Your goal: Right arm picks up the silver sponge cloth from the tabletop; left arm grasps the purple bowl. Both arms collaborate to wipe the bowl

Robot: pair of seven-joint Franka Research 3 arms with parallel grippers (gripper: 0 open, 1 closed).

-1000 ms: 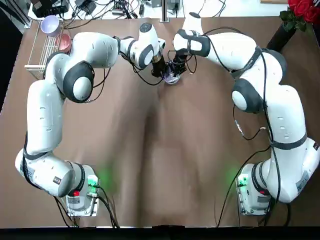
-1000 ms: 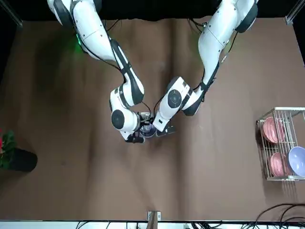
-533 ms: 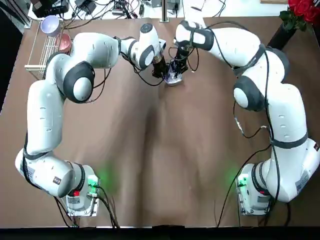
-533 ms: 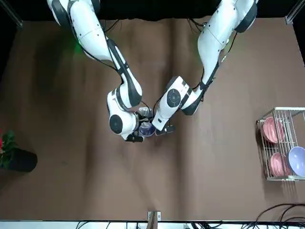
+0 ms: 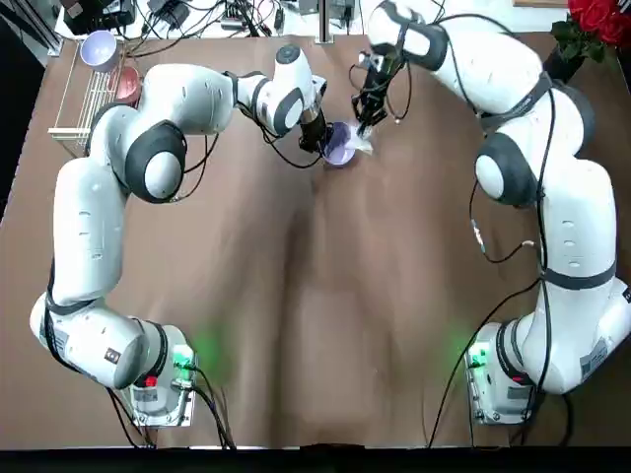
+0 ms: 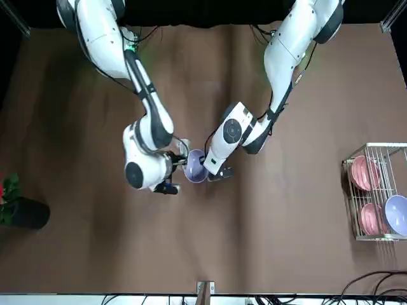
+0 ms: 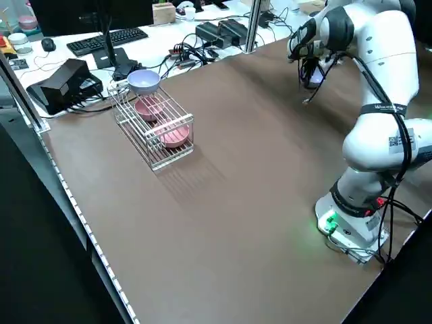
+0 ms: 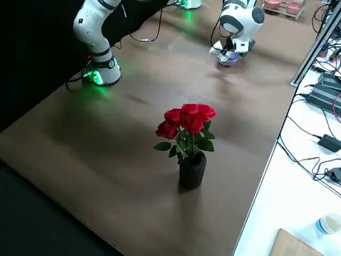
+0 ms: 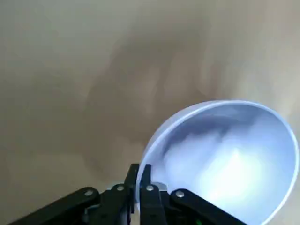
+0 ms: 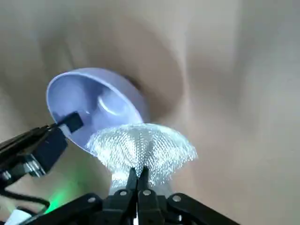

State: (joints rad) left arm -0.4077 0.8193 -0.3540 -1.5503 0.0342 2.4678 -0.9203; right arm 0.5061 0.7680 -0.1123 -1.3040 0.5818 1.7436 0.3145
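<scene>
Near the worktop's far edge (image 5: pixel 414 296), the left claw (image 9: pixel 140 180) pinches the bowl's (image 9: pixel 225 159) rim, probably steadying it; the right claw (image 10: pixel 139 180) clamps the cloth (image 10: pixel 143 150), fanned for wiping.

We are seeing a brown desk (image 5: pixel 315 325) with soft shadows, a white side table (image 8: pixel 282 197) holding cables, and a dark keyboard (image 7: pixel 106 41).

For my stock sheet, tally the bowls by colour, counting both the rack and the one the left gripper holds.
Pink bowls in the rack: 2
Purple bowl in the rack: 1
Purple bowl in the left gripper: 1
Total: 4
</scene>
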